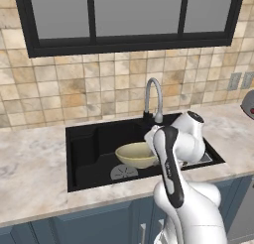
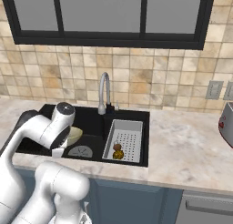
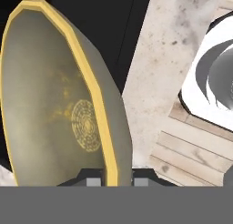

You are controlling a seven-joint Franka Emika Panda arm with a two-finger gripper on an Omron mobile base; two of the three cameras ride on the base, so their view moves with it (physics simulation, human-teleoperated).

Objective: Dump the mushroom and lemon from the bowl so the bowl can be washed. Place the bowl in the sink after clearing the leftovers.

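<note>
- The bowl [image 1: 135, 154] was down inside the black sink [image 1: 89, 149], in the left basin, sitting over the round grey drain [image 1: 124, 172], which peeked out just in front of it.
- In the left base view the bowl looked roughly upright with its open side up. I couldn't tell whether it was actually resting on the sink floor or hanging just above it.
- The tool [image 3: 117, 178] was clamped tight on the bowl's rim. In the hand view the yellow edge ran right down between the two dark fingertips [image 3: 93, 181], one on the inside of the bowl and one on the outside.
- The bowl's inside was bare in that view, just a faint round pattern at the bottom.
- The mushroom [image 2: 118, 147] and the lemon [image 2: 118, 155] were both in the grey perforated drainboard insert [image 2: 129, 132] on the right side of the sink, at its near end. They were touching or close to it, mushroom just behind the lemon.
- The white arm reached in from the near side, its wrist blocking the bowl's right edge in the left base view.
- The curved chrome faucet [image 1: 154, 101] stood at the far edge of the sink, behind the bowl.
- The marble-look worktop [image 2: 191, 145] ran all around the sink, with a tiled wall and a dark-framed window behind.
</note>
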